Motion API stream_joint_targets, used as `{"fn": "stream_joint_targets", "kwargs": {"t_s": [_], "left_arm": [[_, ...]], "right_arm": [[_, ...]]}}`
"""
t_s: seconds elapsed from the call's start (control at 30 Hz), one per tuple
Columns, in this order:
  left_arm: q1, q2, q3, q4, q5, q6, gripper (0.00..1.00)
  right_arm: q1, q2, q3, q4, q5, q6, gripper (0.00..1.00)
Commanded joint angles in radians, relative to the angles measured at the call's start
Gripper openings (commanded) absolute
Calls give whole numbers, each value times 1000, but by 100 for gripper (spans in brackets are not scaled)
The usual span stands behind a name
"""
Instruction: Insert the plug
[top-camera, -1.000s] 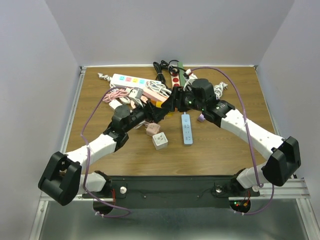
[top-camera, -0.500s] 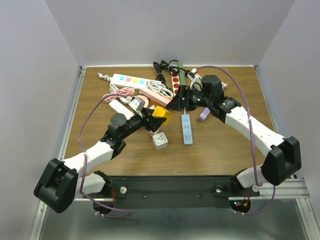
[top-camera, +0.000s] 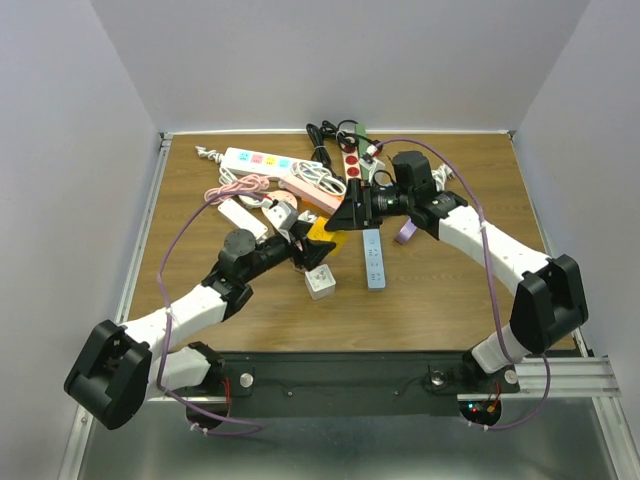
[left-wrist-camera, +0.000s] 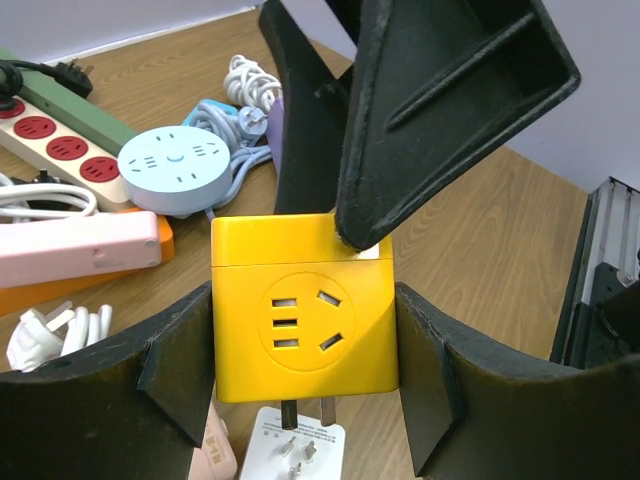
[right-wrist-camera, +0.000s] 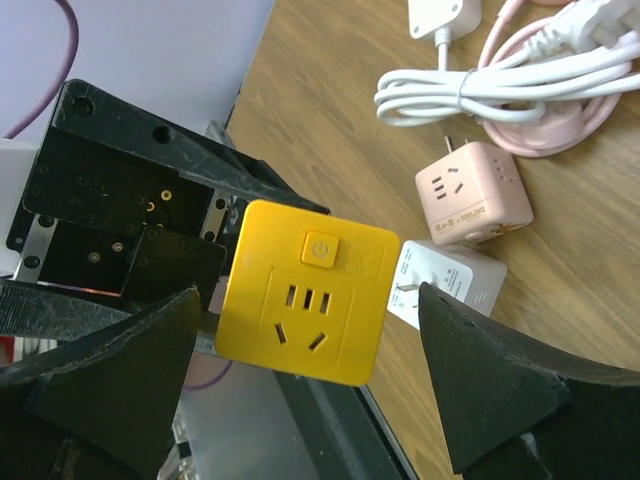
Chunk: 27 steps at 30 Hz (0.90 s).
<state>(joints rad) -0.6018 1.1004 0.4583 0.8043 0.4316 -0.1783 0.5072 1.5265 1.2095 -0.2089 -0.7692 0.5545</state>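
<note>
A yellow cube socket (left-wrist-camera: 303, 325) with two plug prongs under it hangs in the air. My left gripper (left-wrist-camera: 305, 340) is shut on its two sides. In the top view the cube (top-camera: 324, 238) is at mid-table, between the left gripper (top-camera: 306, 245) and the right gripper (top-camera: 347, 216). Just below the prongs a white cube adapter (left-wrist-camera: 295, 450) lies on the table. My right gripper (right-wrist-camera: 308, 300) stands open, its fingers wide on either side of the cube's (right-wrist-camera: 308, 292) socket face and touching nothing. One right finger (left-wrist-camera: 440, 100) looms over the cube's top.
A pink cube adapter (right-wrist-camera: 472, 192) lies beside the white one (right-wrist-camera: 450, 285). At the back lie a white power strip (top-camera: 257, 159), a green strip with red sockets (top-camera: 355, 155), a pink strip (top-camera: 310, 185), coiled cables and a round blue socket (left-wrist-camera: 175, 160). A narrow light-blue strip (top-camera: 372, 256) lies right of centre.
My right gripper has opened and let go of the yellow cube. The left gripper keeps hold of it and has drawn it a little toward the near side, over the white adapter.
</note>
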Motion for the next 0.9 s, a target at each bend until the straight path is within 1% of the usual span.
{"fn": "stream_joint_targets", "kwargs": {"t_s": [0.0, 0.07, 0.2, 0.23, 0.3, 0.4, 0.5, 0.53, 0.6, 0.63, 0.67, 0.7, 0.73, 0.77, 0.8, 0.83, 0.87], "left_arm": [[-29, -8, 29, 73, 12, 30, 0], [-38, -5, 34, 73, -10, 34, 0], [-53, 1, 42, 75, -37, 46, 0], [-53, 4, 46, 73, -43, 46, 0], [-58, 13, 48, 73, -54, 49, 0], [-67, 27, 56, 75, -63, 59, 0], [-79, 41, 65, 73, -83, 63, 0], [-85, 47, 68, 73, -91, 68, 0], [-88, 58, 72, 72, -109, 63, 0], [-90, 59, 77, 67, -117, 54, 0], [-90, 67, 95, 43, -131, 39, 12], [-90, 72, 103, 24, -143, 31, 30], [-89, 75, 112, -8, -154, 19, 61], [-92, 76, 117, -22, -175, 11, 77], [-92, 78, 121, -36, -182, -6, 94], [-92, 75, 122, -53, -188, -12, 99], [-93, 75, 114, -56, -195, -21, 99]], "right_arm": [[5, 18, 51, 31, -85, -4, 94], [4, 37, 53, 29, -117, -4, 94], [5, 50, 38, 31, -166, -8, 91], [4, 52, 33, 29, -188, -10, 85], [5, 52, 27, 32, -214, -14, 79], [4, 54, 19, 32, -266, -18, 66], [4, 57, 13, 31, -306, -22, 37], [4, 58, 10, 32, -323, -24, 21], [4, 58, 7, 31, -321, -31, 2], [4, 55, 7, 32, -306, -34, 0], [1, 47, 10, 31, -271, -47, 0], [-19, 43, 13, 32, -254, -47, 0], [-38, 38, 15, 31, -233, -44, 0], [-58, 35, 22, 35, -193, -48, 0], [-105, 26, 27, 36, -161, -59, 0], [-130, 24, 31, 36, -122, -68, 0], [-156, 24, 38, 34, -107, -76, 0]]}}
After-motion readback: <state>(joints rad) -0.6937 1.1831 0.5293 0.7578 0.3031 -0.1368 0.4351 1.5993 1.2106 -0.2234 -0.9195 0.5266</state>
